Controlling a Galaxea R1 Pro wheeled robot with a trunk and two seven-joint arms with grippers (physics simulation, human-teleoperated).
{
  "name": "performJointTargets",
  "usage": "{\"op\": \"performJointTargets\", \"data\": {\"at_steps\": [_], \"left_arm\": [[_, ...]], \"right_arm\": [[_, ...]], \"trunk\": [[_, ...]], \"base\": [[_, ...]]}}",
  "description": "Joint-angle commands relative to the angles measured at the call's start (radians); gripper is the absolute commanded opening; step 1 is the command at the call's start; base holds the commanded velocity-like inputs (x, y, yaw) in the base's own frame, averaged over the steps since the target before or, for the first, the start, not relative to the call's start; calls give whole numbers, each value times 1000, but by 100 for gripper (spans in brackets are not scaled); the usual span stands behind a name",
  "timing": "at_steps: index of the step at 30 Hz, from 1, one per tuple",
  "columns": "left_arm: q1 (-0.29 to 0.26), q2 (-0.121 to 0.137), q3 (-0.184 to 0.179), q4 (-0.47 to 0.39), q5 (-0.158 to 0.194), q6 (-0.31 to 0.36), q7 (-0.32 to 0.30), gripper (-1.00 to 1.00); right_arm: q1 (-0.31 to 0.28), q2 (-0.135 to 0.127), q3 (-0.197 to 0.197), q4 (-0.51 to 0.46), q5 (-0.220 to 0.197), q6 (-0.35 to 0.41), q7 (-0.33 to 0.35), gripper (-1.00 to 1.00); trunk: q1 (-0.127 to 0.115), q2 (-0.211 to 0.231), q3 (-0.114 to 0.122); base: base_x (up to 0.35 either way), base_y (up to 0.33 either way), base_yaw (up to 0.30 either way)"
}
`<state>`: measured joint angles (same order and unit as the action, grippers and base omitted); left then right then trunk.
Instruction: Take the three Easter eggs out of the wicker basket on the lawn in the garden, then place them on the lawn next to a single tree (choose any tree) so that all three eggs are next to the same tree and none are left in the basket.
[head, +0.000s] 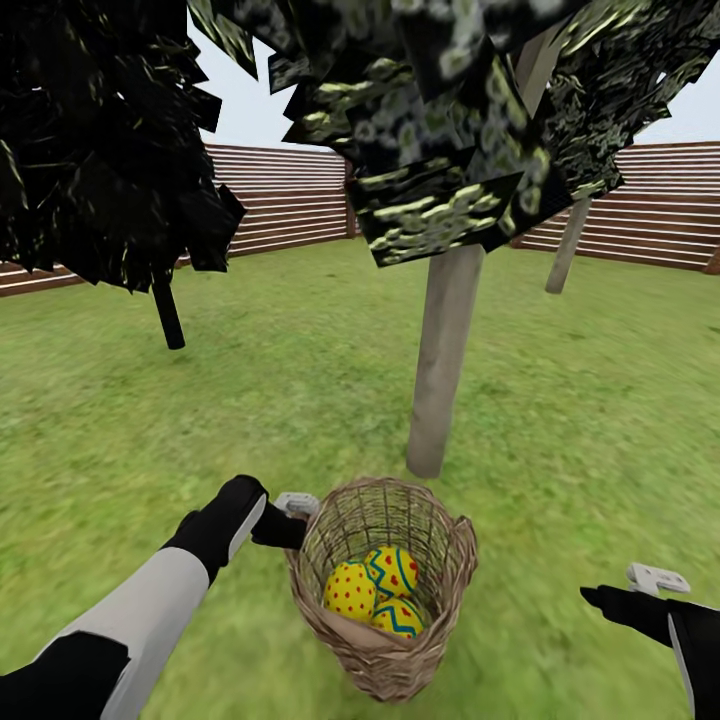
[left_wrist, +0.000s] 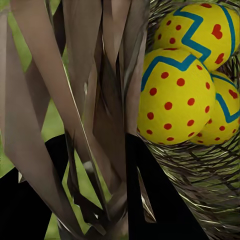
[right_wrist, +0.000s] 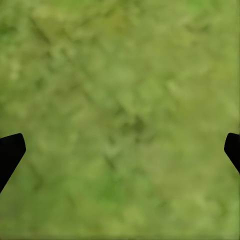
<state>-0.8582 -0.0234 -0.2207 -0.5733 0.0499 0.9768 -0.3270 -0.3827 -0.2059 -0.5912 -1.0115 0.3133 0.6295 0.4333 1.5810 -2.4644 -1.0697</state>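
A fenced garden is seen, lawn (head: 300, 400) all round. The basket (head: 440, 640) sits just in front of the pale tree trunk (head: 445, 350), w/ three eggs (head: 352, 590) inside. Left gripper (head: 290, 515) is pressed at the rim, wicker between its fingers; closed or not can't be told. Right gripper (head: 615, 600) hangs wide open, empty, over grass. Basket prob. to be steadied and eggs lifted singly; the deep wall obstructs. A black tree (head: 168, 310) stands apart.

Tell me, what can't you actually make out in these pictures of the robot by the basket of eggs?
- Head view: the third egg is half hidden behind the other two and the basket wall.
- Head view: the left gripper tip meets the basket rim, so its hold is unclear.
- Left wrist view: wicker strands up close cover the fingers.
- Right wrist view: only blurred grass; the fingertips are cut off at the edges.
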Motion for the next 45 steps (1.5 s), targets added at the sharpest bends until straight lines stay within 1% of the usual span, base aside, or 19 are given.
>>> {"op": "performJointTargets", "data": {"at_steps": [1, 5, 13, 26, 27, 40, 45], "left_arm": [[-1, 0, -2, -1, 24, 7, 2, -100], [-1, 1, -2, 0, 24, 6, 2, -100], [-1, 4, -2, -2, 25, 6, 2, -100], [-1, 6, 0, -11, 24, 6, 3, -100], [-1, 6, 0, -11, 24, 5, 3, 100], [-1, 6, 0, -11, 25, 6, 2, 100], [-1, 2, -3, -11, 24, 7, 3, 100]], "right_arm": [[-1, -1, -2, -2, 10, 3, 10, 100], [-1, -1, -1, -2, 10, 4, 13, 100], [-1, -1, -1, -2, 10, 4, 13, 100], [-1, -1, -2, -2, 10, 4, 13, 100], [-1, -1, -1, -2, 10, 4, 12, 100], [-1, -1, -2, -2, 10, 4, 11, 100], [-1, -1, -2, -2, 10, 4, 10, 100]], "trunk": [[4, -8, -4], [19, -36, -17], [23, -38, -48], [23, -38, -48], [23, -38, -48], [23, -38, -48], [20, -36, -28]], "base": [[0, 0, 0], [0, 0, 0], [0, 0, 0], [0, 0, 0], [0, 0, 0], [0, 0, 0], [0, 0, 0]]}}
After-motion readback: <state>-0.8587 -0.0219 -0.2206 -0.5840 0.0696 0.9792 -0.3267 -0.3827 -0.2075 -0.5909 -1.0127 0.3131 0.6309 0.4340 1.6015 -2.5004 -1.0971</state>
